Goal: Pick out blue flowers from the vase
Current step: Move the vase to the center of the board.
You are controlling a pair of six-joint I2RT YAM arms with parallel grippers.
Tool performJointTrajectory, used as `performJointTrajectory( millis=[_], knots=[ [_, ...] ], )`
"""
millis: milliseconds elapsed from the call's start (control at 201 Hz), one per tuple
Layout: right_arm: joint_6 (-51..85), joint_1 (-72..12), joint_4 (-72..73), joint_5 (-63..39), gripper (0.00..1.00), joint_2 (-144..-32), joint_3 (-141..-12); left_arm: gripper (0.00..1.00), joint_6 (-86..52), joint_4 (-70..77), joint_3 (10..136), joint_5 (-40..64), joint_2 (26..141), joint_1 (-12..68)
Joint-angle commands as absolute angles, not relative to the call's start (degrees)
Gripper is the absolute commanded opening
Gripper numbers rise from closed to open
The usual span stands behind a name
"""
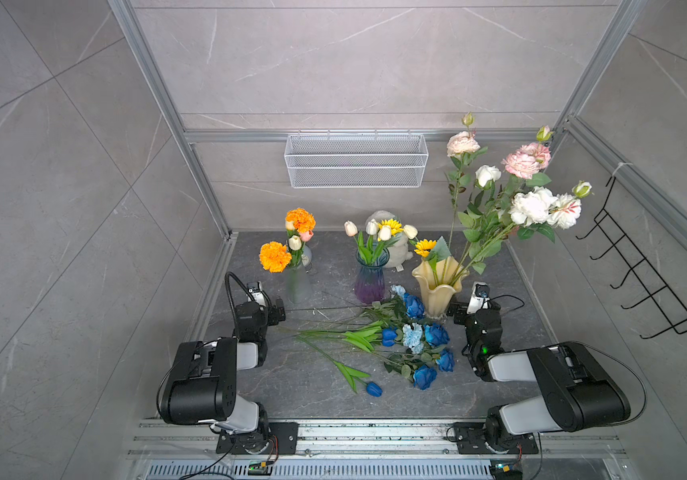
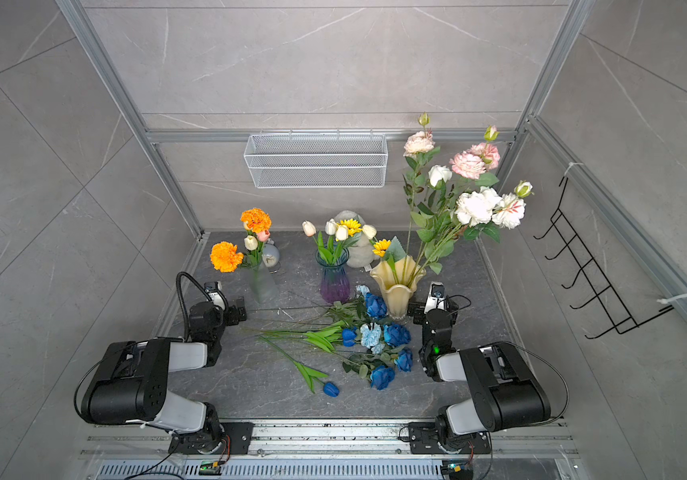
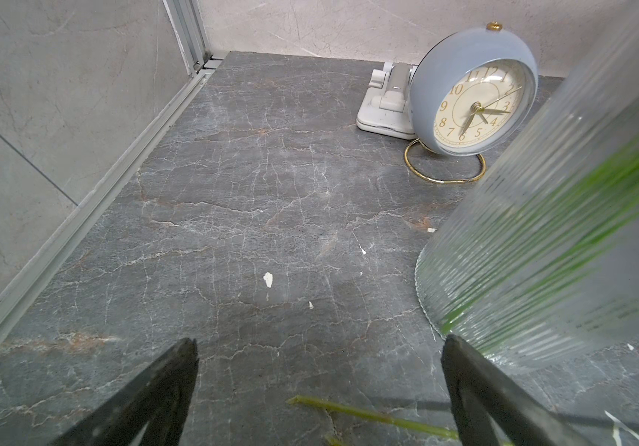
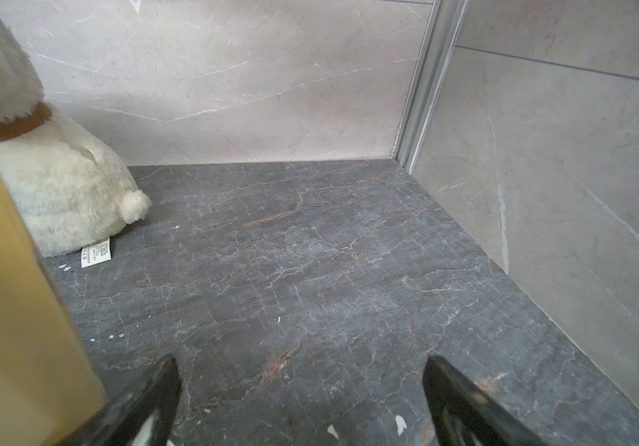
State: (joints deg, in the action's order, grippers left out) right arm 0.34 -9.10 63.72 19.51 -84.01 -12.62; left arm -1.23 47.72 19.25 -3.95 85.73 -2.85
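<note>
- The blue flowers on the desk look light; pinch the thin stems, not the soft heads
- Both your left claw and right claw gape apart, holding nothing

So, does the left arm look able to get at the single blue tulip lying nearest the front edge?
Probably yes. The blue tulip lies alone on the table, nothing on top of it, and the left pincer is open and empty, with only low stems between them.
</note>
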Motion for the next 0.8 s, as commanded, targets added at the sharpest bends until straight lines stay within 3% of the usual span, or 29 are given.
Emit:
performJointTrajectory(
  millis=[0,144,383,607,797],
  knots=[
    [-0.21,-10.10,66.80,20.08,1.00,-83.87,-12.00,1.00,-0.22,49.22,20.25,-3.44,85.95,-2.72],
    [0.18,-10.10,51.26,21.52,1.00,-74.23,-14.73,1.00,-0.20,49.24,20.22,-3.44,85.94,-2.72],
    [1.04,-10.11,48.94,24.80,1.00,-70.16,-13.55,1.00,-0.14,49.51,20.11,-3.20,85.96,-2.64],
    [1.21,-10.11,38.07,27.90,1.00,-63.28,-15.69,1.00,-0.11,49.57,20.11,-3.25,85.96,-2.63],
    [1.79,-10.11,36.50,28.46,1.00,-64.24,-16.00,1.00,-0.15,49.57,19.99,-3.25,85.96,-2.64]
  ],
)
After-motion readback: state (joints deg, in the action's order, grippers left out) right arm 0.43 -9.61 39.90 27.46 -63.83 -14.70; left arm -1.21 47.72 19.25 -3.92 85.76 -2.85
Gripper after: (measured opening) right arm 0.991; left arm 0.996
